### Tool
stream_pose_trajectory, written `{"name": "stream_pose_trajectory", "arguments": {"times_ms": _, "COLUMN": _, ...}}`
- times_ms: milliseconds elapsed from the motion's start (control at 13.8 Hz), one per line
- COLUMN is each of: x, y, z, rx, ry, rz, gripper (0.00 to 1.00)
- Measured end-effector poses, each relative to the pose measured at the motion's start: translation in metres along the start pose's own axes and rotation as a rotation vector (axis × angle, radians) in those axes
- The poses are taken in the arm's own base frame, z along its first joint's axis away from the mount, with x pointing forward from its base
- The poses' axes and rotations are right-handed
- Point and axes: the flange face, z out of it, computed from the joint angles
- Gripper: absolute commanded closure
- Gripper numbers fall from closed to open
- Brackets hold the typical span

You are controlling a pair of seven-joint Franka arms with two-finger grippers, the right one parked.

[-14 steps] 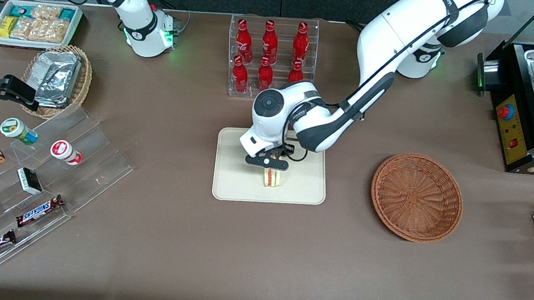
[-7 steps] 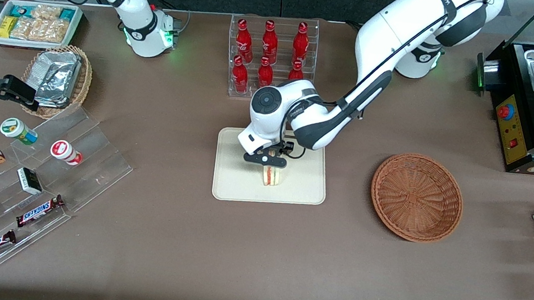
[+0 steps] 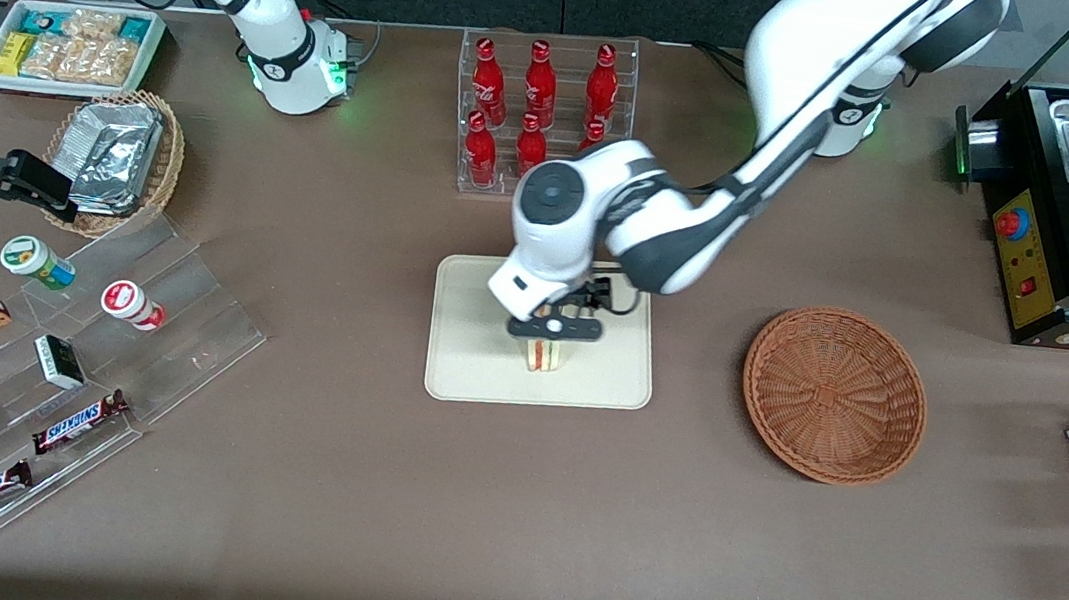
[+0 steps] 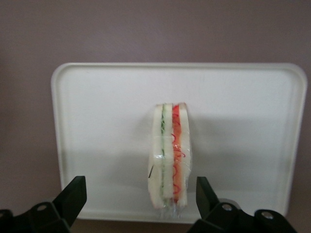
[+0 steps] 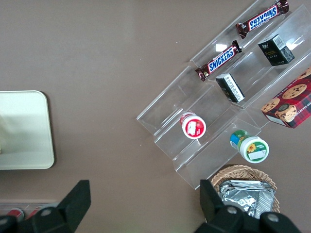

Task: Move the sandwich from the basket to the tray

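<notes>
The sandwich (image 3: 544, 355) stands on its edge on the cream tray (image 3: 478, 354), near the middle of the tray. Its green and red filling stripes face up in the left wrist view, where the sandwich (image 4: 170, 155) rests on the tray (image 4: 97, 121). My left gripper (image 3: 555, 328) is well above it, open. The black fingers (image 4: 73, 199) stand wide apart above the sandwich without touching it, and the gripper (image 4: 140, 190) holds nothing. The reddish-brown basket (image 3: 834, 395) lies empty toward the working arm's end of the table.
A clear rack of red bottles (image 3: 540, 115) stands farther from the front camera than the tray. Toward the parked arm's end are a tan basket of foil packets (image 3: 116, 160), a white bin of snacks (image 3: 70, 46) and a clear stepped stand (image 3: 73, 378) with snack bars and cups.
The wrist has shifted a little toward the basket and the arm's upper links have swung up. The sandwich has stayed in place on the tray.
</notes>
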Motion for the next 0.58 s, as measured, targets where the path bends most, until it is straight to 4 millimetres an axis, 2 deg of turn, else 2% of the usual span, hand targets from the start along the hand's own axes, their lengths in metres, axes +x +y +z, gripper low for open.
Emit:
{"name": "stream_pose_trajectory", "arguments": {"times_ms": 145, "x": 0.029, "y": -0.051, "z": -0.059, "rx": 0.001, "ry": 0.006, "rz": -0.085, "gripper": 0.00}}
{"name": "stream_pose_trajectory", "arguments": {"times_ms": 291, "x": 0.043, "y": -0.094, "z": -0.104, "rx": 0.030, "ry": 0.014, "rz": -0.147, "gripper": 0.00}}
{"name": "stream_pose_trajectory", "arguments": {"times_ms": 436, "x": 0.052, "y": -0.133, "z": -0.132, "rx": 0.050, "ry": 0.000, "rz": -0.156, "gripper": 0.00}}
{"name": "stream_pose_trajectory", "arguments": {"times_ms": 582, "x": 0.065, "y": -0.171, "z": -0.147, "rx": 0.038, "ry": -0.044, "rz": -0.139, "gripper": 0.00}}
